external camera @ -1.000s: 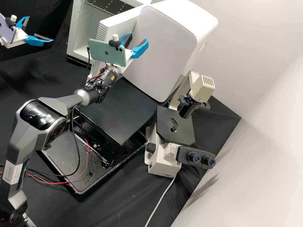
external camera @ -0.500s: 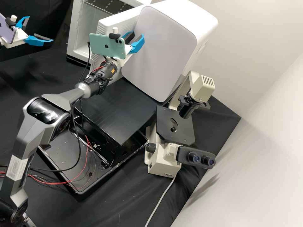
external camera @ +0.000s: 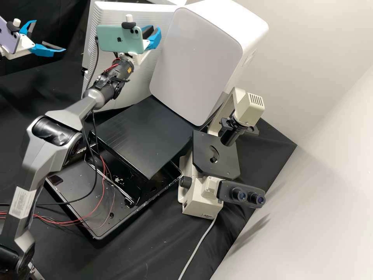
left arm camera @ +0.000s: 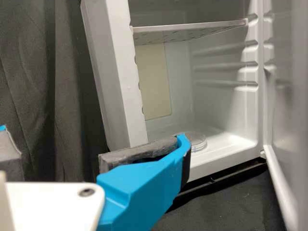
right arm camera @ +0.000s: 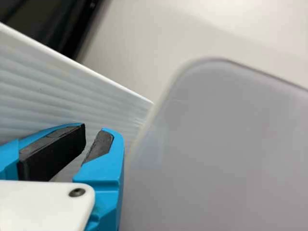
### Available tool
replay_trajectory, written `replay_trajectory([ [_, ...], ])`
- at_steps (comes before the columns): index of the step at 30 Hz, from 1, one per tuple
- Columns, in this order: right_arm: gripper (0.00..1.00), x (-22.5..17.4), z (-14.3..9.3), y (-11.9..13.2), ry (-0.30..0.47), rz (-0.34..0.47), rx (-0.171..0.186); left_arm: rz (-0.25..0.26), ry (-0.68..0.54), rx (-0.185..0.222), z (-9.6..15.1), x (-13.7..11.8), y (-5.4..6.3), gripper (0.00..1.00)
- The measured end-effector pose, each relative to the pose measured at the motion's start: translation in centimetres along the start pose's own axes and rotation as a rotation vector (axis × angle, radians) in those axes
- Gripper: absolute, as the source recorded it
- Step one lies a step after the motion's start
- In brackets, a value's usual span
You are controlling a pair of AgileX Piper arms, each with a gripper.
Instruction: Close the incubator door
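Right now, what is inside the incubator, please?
A shelf, a beige panel at the back and a clear round dish on the floor; a blue finger hides part of that floor.

A dish (left arm camera: 198, 143) is seated inside the incubator (left arm camera: 113, 72). In the high view's lower half, a tray (external camera: 74, 190) is placed left of a microscope (external camera: 198, 202).

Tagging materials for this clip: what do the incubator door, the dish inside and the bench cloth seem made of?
Door: probably moulded white plastic, satin; even ridges run across it, though coated metal isn't ruled out.
Dish: clear, smooth plastic or glass; it is see-through with a bright rim, and the look doesn't settle which.
Cloth: matte black woven fabric, by its soft folds.
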Motion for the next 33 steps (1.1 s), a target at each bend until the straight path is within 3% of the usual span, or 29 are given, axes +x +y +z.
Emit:
replay_trajectory([
  [5,0.0,1.4,-0.6,0.2,-0.008,-0.002,-0.033,0.0,0.0,0.0,0.0,0.0,0.0,1.0],
  [9,0.0,2.6,-0.4,0.3,-0.038,0.005,-0.01,0.0,0.0,0.0,0.0,0.0,0.0,1.0],
  [13,0.0,3.8,0.1,0.0,-0.08,0.008,-0.016,0.0,0.0,0.0,0.0,0.0,0.0,1.0],
  [14,0.0,4.0,0.2,-0.1,-0.09,0.002,-0.035,0.0,0.0,0.0,0.0,0.0,0.0,1.0],
  [15,0.0,4.3,0.3,-0.3,-0.103,-0.005,-0.019,0.0,0.0,0.0,0.0,0.0,0.0,1.0],
  [16,0.0,4.6,0.5,-0.5,-0.108,-0.02,-0.043,0.0,0.0,0.0,0.0,0.0,0.0,1.0],
  [17,0.0,4.8,0.7,-1.0,-0.117,-0.033,-0.025,0.0,0.0,0.0,0.0,0.0,0.0,1.0],
  [20,0.0,5.6,0.7,-1.5,-0.112,-0.046,-0.036,0.0,0.0,0.0,0.0,0.0,0.0,1.0],
  [21,0.0,5.8,0.8,-1.7,-0.11,-0.049,-0.06,0.0,0.0,0.0,0.0,0.0,0.0,1.0],
  [22,0.0,6.0,1.0,-2.1,-0.109,-0.051,-0.043,0.0,0.0,0.0,0.0,0.0,0.0,1.0],
  [28,0.0,6.5,1.7,-3.0,-0.074,-0.036,-0.093,0.0,0.0,0.0,0.0,0.0,0.0,1.0],
  [33,0.0,6.5,1.8,-2.9,-0.065,-0.025,-0.101,0.0,0.0,0.0,0.0,0.0,0.0,1.0],
])
